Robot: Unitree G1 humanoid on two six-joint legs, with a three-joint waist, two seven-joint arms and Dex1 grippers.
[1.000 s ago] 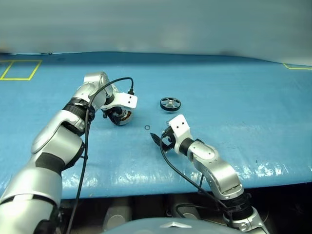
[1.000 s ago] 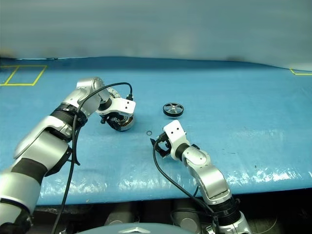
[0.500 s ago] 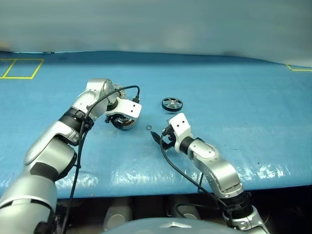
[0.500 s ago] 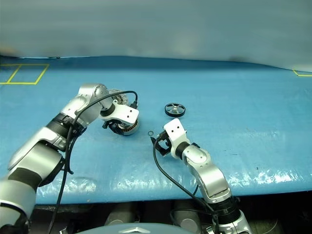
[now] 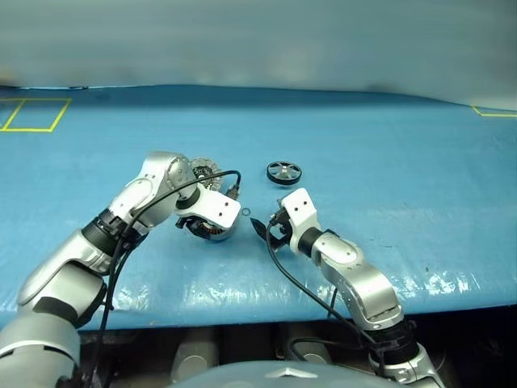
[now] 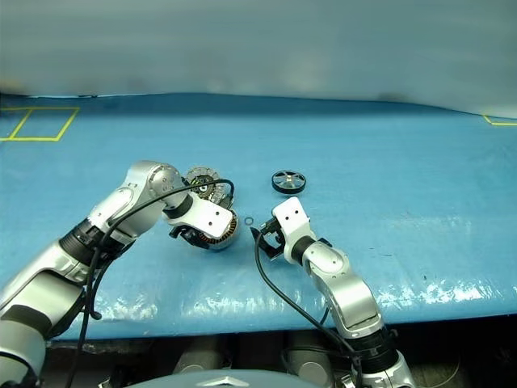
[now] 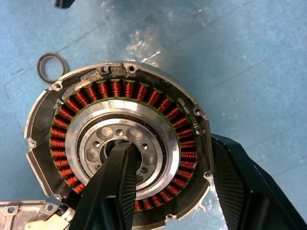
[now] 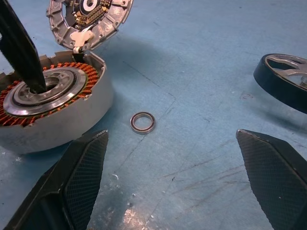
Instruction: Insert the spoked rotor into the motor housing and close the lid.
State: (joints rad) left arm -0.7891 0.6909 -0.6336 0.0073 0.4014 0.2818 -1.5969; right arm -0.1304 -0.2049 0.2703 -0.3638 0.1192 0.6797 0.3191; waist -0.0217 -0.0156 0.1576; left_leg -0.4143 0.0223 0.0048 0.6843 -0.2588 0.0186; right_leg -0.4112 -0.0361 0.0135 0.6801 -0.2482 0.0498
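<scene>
Gripping housing (image 7: 120, 143) wall: left end effector (image 7: 168, 191), one finger inside. Lid (image 8: 88, 17) open. Right end effector (image 8: 172, 182) apart, empty; rotor (image 5: 283, 172) on counter (image 5: 388, 162).

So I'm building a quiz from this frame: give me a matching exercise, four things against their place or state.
Things:
1. motor housing
2. lid
3. spoked rotor
4. right gripper

States:
A. open, holding nothing
B. swung open, inner face showing
C. lying alone on the blue table
D. gripped by the left gripper, one finger in its centre

Pairs: 1-D, 2-B, 3-C, 4-A
</scene>
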